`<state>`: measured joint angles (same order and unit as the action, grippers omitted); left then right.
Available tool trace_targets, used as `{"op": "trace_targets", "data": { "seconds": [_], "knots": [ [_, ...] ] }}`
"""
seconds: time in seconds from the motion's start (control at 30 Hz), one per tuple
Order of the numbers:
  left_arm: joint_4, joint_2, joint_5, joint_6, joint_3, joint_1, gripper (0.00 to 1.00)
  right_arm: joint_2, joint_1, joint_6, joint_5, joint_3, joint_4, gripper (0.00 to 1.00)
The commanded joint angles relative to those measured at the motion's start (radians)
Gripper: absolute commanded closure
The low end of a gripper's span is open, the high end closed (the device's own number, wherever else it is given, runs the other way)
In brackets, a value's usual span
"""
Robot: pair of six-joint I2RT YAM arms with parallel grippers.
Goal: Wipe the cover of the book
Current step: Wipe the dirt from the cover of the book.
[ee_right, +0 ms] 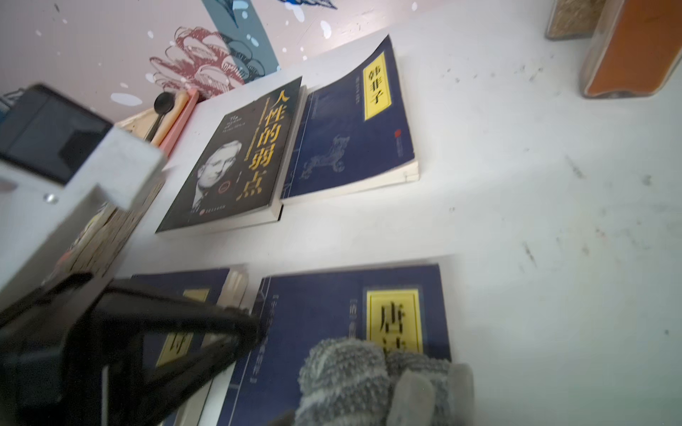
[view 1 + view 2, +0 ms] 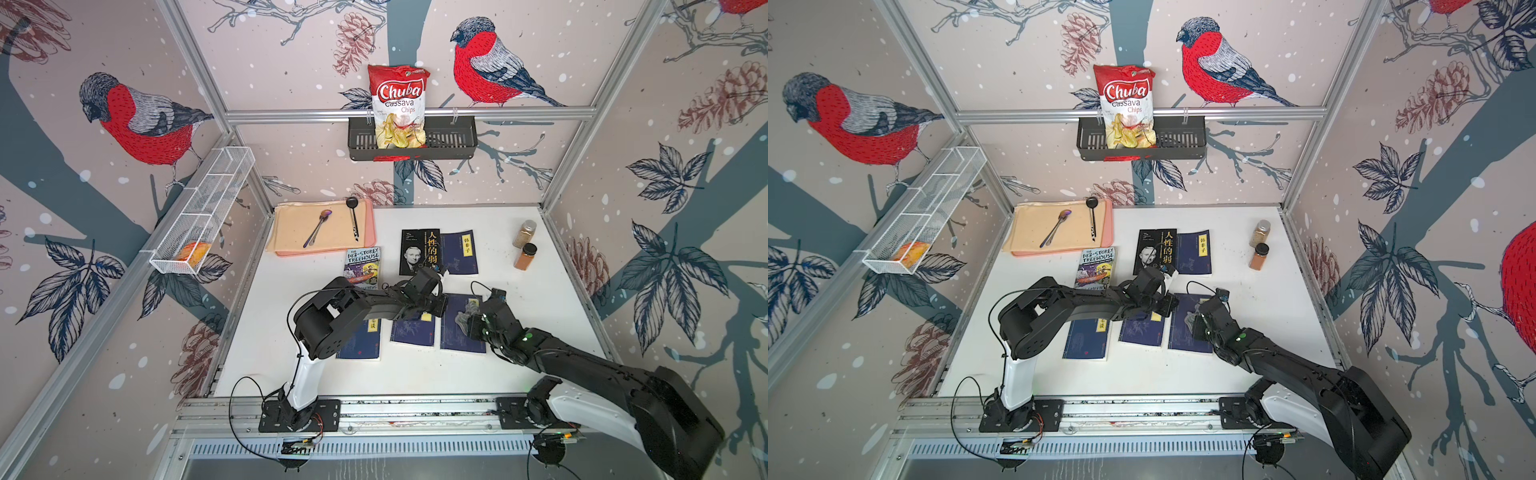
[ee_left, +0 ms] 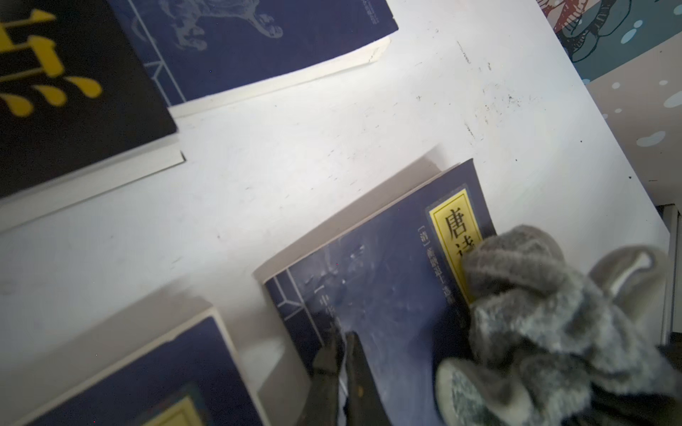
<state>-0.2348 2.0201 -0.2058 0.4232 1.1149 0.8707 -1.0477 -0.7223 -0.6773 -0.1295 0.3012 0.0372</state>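
Right jaws clenched on crumpled grey fleece cloth (image 3: 535,295), pressed to dark-blue yellow-labelled paperback book (image 3: 387,280), rightmost of the near row on white tabletop (image 2: 540,332); left jaws pinched together, empty, tips touching that cover.

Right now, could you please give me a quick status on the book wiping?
Left gripper shut, tips on cover of blue book. Right gripper shut on grey cloth, cloth on same cover. Left gripper close beside cloth.
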Motion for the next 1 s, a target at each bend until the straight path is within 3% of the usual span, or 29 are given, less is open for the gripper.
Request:
{"op": "trace_targets", "data": {
  "seconds": [0.0,0.17,0.4,0.5,0.7,0.97],
  "knots": [
    [0.100,-0.004,0.027,0.005,-0.027,-0.009,0.91,0.003,-0.071,-0.119,0.014,-0.046,-0.035,0.92],
    [0.091,-0.012,0.022,-0.005,-0.052,-0.014,0.93,-0.011,-0.079,-0.157,-0.028,-0.093,-0.067,0.92],
    [0.087,-0.019,0.028,-0.006,-0.070,-0.015,0.93,-0.105,0.163,0.007,0.006,0.031,-0.151,0.91],
    [0.075,-0.017,0.026,0.002,-0.077,-0.016,0.94,-0.197,0.198,0.049,0.035,0.096,-0.148,0.92],
    [0.074,-0.008,0.026,0.005,-0.082,-0.023,0.95,-0.210,0.091,0.047,-0.001,0.101,-0.089,0.92],
    [0.066,-0.017,0.026,0.012,-0.101,-0.044,0.96,-0.026,-0.081,-0.099,-0.071,0.015,0.059,0.92]
  ]
}}
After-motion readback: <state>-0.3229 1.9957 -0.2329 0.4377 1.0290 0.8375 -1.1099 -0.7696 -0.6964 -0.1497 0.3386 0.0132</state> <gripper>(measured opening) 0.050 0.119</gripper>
